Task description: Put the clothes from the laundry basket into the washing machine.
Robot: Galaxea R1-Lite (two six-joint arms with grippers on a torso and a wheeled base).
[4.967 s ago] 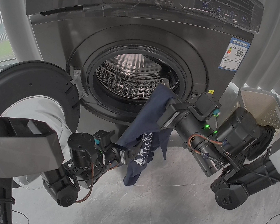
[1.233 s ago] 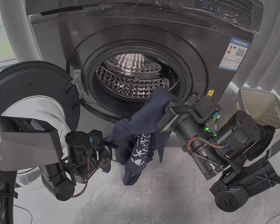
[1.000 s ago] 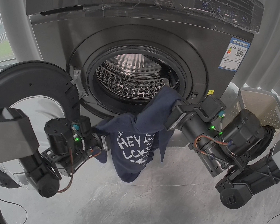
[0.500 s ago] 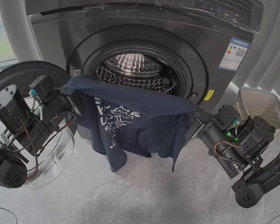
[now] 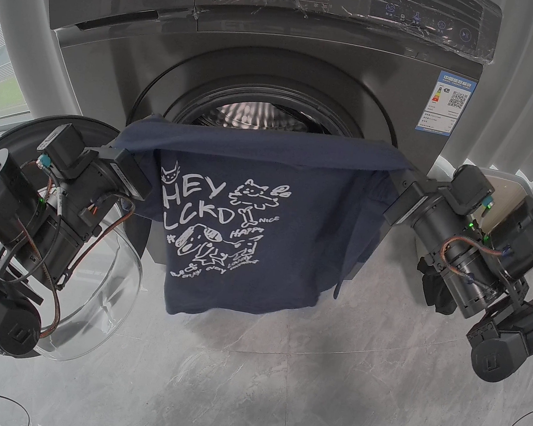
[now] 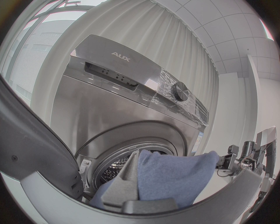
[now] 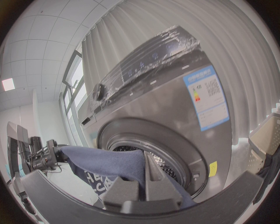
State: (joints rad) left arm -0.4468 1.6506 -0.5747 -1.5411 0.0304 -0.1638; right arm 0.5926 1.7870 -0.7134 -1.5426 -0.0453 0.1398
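Blue cloth [image 6: 175,175], seemingly within left gripper [image 6: 138,166]

White lettering [image 5: 194,194] on navy T-shirt [image 5: 318,228]

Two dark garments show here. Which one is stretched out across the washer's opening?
The navy T-shirt with white print, held at its top corners by the left gripper and right gripper. The black garment hangs at the laundry basket.

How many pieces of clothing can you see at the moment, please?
2. A navy printed T-shirt is stretched between the left claw and right claw before the washing machine; a dark garment hangs at the laundry basket. More may be hidden inside.
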